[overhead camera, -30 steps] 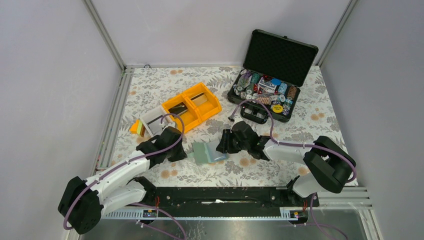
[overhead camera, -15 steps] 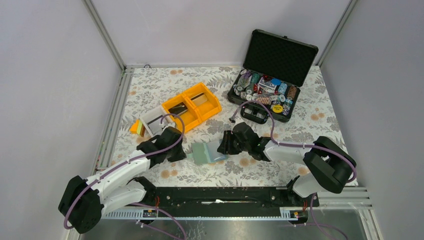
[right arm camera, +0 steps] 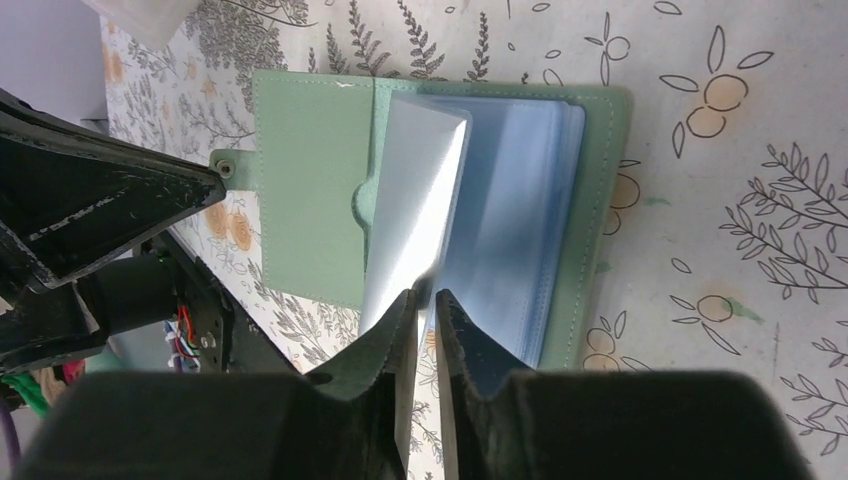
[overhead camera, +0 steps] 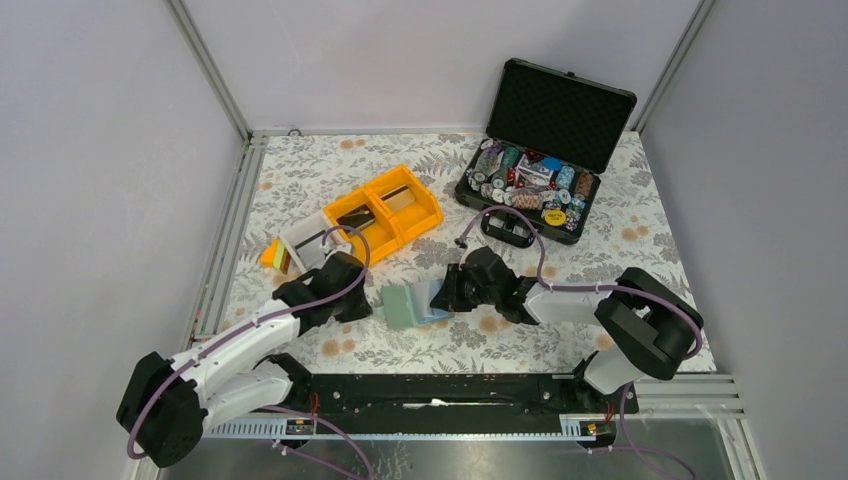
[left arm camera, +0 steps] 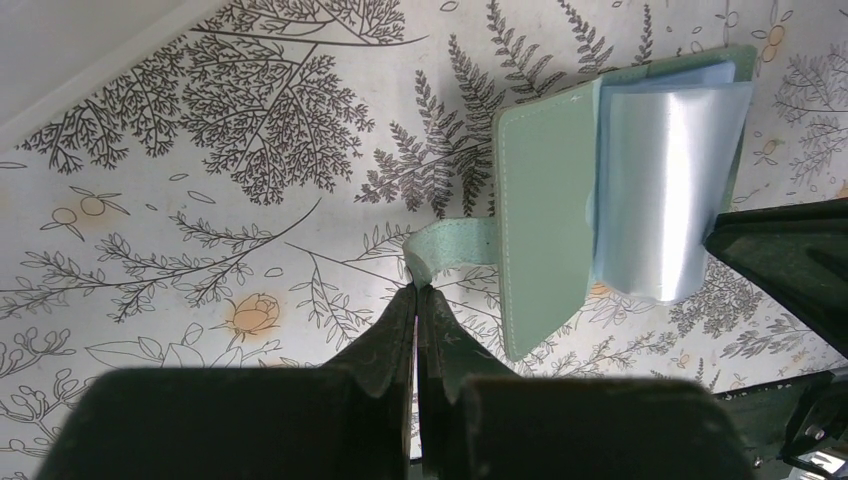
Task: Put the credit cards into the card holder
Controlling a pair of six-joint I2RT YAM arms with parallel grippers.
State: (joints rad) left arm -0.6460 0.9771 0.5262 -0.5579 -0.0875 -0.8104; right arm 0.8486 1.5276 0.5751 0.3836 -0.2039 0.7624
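Note:
The card holder (overhead camera: 404, 306) lies open on the floral cloth between both arms, with a sage-green cover (left arm camera: 543, 210) and pale blue clear pockets (left arm camera: 668, 180). My left gripper (left arm camera: 417, 291) is shut on its green strap tab (left arm camera: 447, 245) at the left side. My right gripper (right arm camera: 426, 297) is shut on one clear pocket leaf (right arm camera: 415, 200) and lifts it off the stack (right arm camera: 515, 220). The credit cards show as dark cards in the yellow bins (overhead camera: 359, 217), far from both grippers. No card is at the holder.
Yellow bins (overhead camera: 418, 212) and a white bin (overhead camera: 303, 250) stand behind the left arm, with a small orange block (overhead camera: 269, 254) beside them. An open black case (overhead camera: 530, 185) of poker chips stands at the back right. A black rail (overhead camera: 440, 390) runs along the near edge.
The right arm has shifted slightly and the holder has barely moved. The left arm has barely moved.

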